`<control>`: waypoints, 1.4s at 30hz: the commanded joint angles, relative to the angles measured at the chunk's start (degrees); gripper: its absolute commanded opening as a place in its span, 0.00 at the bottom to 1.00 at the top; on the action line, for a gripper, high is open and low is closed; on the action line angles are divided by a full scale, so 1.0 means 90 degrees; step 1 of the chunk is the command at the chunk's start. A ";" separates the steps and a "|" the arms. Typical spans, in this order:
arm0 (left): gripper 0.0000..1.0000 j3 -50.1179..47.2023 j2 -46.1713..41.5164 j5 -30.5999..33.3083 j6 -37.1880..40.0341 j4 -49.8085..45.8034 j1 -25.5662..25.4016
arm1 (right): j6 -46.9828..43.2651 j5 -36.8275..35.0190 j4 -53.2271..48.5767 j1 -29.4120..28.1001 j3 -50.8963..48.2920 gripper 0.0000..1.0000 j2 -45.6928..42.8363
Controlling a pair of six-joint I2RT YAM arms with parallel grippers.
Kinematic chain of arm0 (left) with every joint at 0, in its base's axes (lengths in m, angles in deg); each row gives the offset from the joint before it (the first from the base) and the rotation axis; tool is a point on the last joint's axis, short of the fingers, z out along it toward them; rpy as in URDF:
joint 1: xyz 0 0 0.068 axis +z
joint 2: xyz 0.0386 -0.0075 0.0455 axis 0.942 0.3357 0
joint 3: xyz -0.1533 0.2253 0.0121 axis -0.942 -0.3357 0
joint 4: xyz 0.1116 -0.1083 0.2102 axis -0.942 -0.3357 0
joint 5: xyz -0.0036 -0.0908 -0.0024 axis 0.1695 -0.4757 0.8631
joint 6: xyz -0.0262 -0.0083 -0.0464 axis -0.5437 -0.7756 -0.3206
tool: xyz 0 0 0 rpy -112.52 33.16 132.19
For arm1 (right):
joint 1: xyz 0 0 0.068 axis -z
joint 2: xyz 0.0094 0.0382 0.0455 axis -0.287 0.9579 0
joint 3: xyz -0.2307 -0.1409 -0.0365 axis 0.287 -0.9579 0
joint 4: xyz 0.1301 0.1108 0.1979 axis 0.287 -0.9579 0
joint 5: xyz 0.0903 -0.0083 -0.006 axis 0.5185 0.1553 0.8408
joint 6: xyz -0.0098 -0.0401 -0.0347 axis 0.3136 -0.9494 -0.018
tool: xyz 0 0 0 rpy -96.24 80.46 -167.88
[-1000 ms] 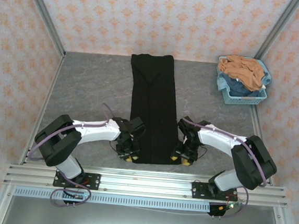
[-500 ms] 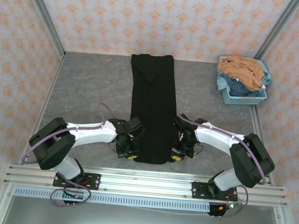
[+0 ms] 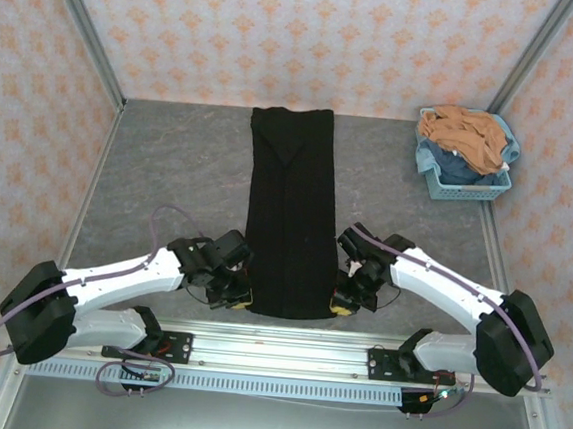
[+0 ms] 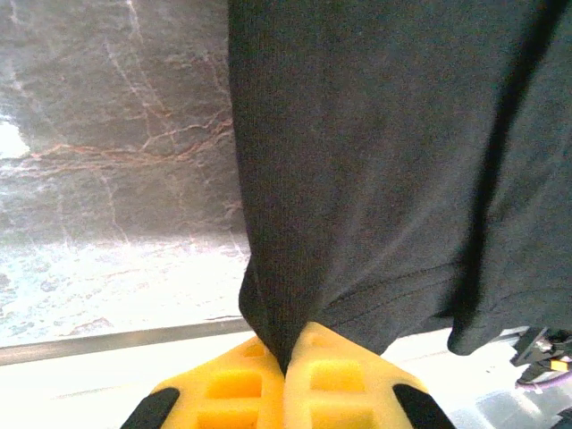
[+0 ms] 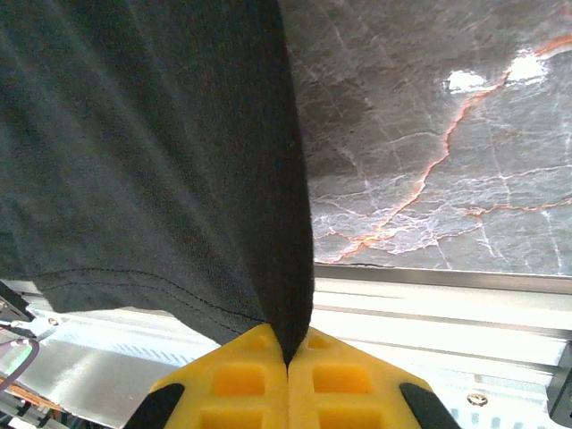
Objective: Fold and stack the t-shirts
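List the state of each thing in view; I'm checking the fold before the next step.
black t-shirt: folded into a long strip, lying on the table, near corners pinched.
left gripper: jaws shut on the shirt's near left corner.
right gripper: jaws shut on the shirt's near right corner.
basket: upright, heaped with crumpled clothes.

No legible text, label, brand, number or sign on any visible surface

The grey marbled desk [image 3: 170, 164] carries a long, narrow-folded black t-shirt [image 3: 289, 205] down the frame's centre and a light-blue basket [image 3: 467, 186] at upper right.
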 commanded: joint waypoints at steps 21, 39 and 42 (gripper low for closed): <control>0.00 0.1008 -0.0198 0.1240 -0.0267 -0.0674 0.0045 | 0.0235 -0.1168 -0.0387 0.0019 0.1141 0.00 0.0501; 0.00 0.3967 0.2351 0.1614 0.1141 -0.0781 0.2278 | -0.0787 -0.2133 -0.0619 0.1387 0.5501 0.00 0.3343; 0.00 0.4479 0.2910 0.1583 0.1367 -0.0806 0.2586 | -0.0932 -0.2166 -0.0767 0.1524 0.6373 0.00 0.4057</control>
